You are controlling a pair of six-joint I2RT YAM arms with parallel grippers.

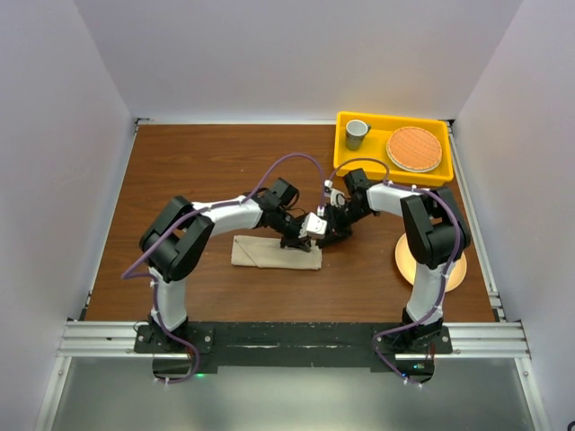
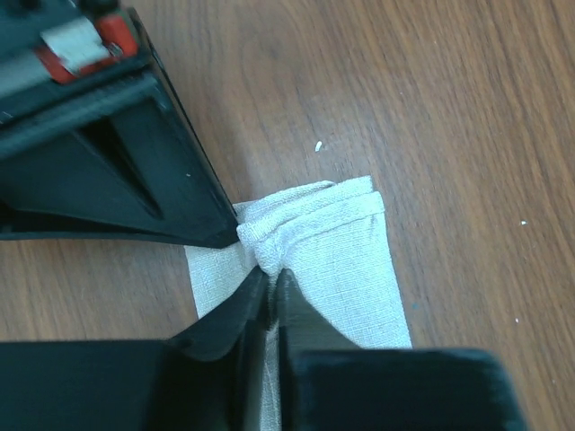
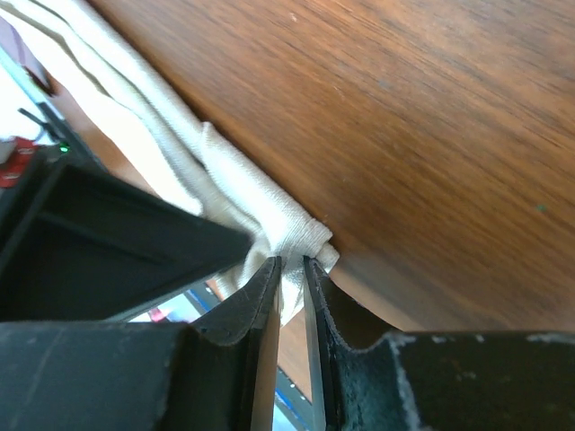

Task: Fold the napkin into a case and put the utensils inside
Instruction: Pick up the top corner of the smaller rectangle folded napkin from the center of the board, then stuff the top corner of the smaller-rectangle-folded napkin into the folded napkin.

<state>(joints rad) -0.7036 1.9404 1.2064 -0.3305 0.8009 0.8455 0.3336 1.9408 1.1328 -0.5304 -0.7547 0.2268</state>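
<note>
In the middle of the top view, slightly to the left: napkin (image 1: 260, 253), folded to a long narrow strip, flat on the wooden table (image 1: 198, 171). At its right end, both claws close to each other.

Left gripper (image 2: 269, 274) pressed nearly together at the lower centre of the left wrist view, pinching a bunched corner of the cloth.

Right gripper (image 3: 289, 269) narrowed as well, pinching a raised fold of the same cloth at the lower centre of the right wrist view.

In the upper right of the top view: yellow tray (image 1: 347, 119) with a grey cup (image 1: 357, 133) and a round woven mat (image 1: 414, 148). In the lower right, partly behind the right arm: peach plate (image 1: 401, 258).
</note>
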